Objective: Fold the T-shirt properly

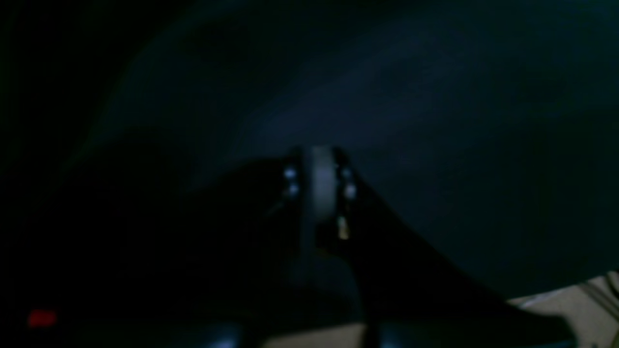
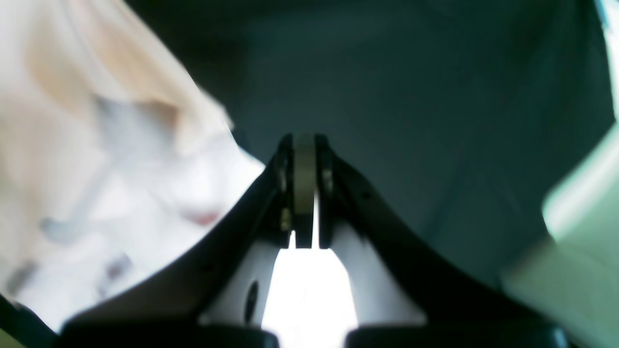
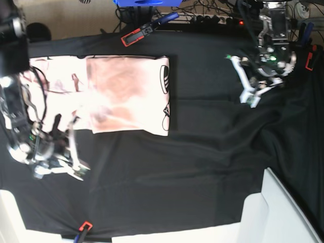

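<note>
A: T-shirt, pale pink, partly folded, flat on upper left of surface in base view; black print showing along right edge. Near-side items first?

B: Red clamp at near edge of black tablecloth. White box corner at near right.

A: Right gripper?

B: On base view's left, low over tablecloth, just off T-shirt's near left corner. Pads pressed together in wrist view, nothing pinched between. Pale cloth blurred at left of that view.

A: Left gripper?

B: Farther back, on base view's right, well apart from T-shirt, above bare tablecloth. Wrist view very dark; fingers close, with pale strip between; slightly parted or shut, cannot tell.

A: Far edge?

B: Second red clamp on far hem of tablecloth, just beyond T-shirt. Blue object and cables behind.
</note>
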